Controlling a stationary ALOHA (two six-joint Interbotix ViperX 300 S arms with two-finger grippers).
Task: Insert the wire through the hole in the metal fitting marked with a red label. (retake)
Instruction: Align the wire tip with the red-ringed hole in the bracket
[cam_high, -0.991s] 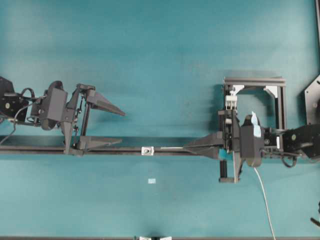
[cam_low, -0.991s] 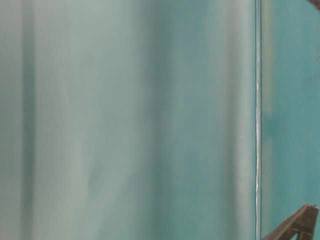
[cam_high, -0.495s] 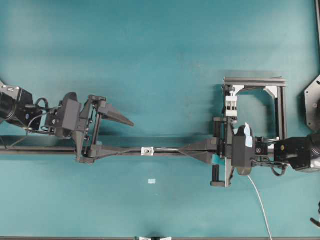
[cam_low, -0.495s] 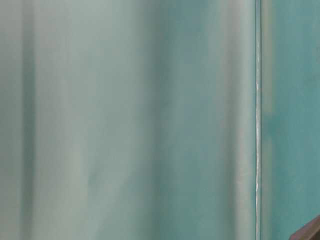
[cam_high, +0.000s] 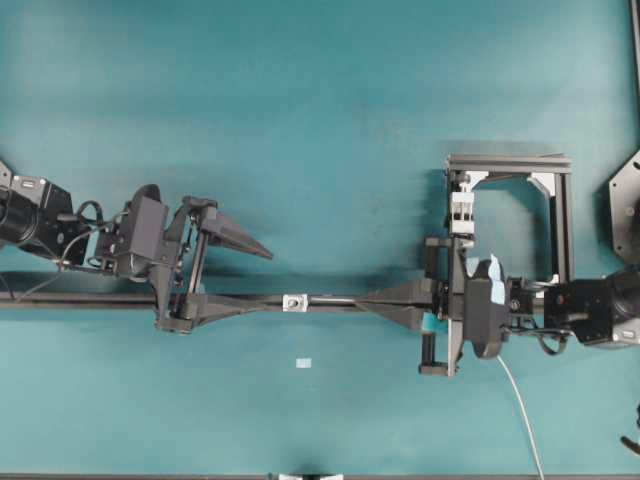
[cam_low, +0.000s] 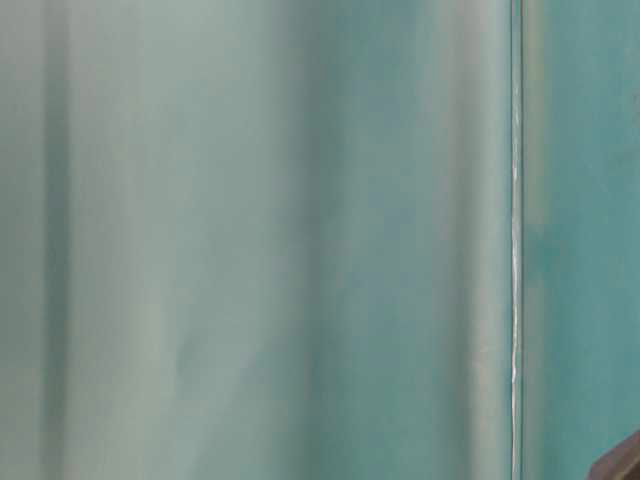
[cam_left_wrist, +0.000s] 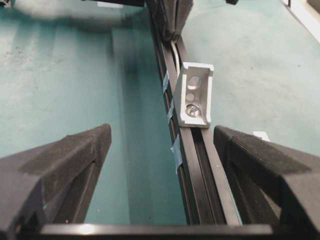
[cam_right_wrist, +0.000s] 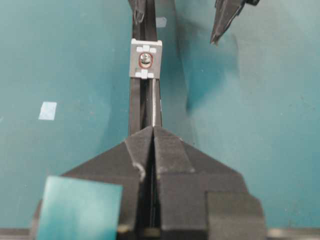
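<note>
Wire (cam_right_wrist: 155, 112) is lying along your black rail (cam_high: 90, 299), its tip just short of the metal fitting (cam_high: 294, 301). Your right claw (cam_right_wrist: 152, 131) is clenching it; your left claw (cam_high: 262, 280) is gaping wide, straddling the rail beyond.

Overhead looks straight down; both wrist views face the metal fitting (cam_left_wrist: 195, 95) closely from opposite ends.

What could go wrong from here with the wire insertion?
1. The wire is thin and reaches ahead of the shut right gripper; it may flex and miss the hole in the metal fitting.
2. The left gripper is open with a finger on each side of the rail; a finger may bump the fitting.
</note>
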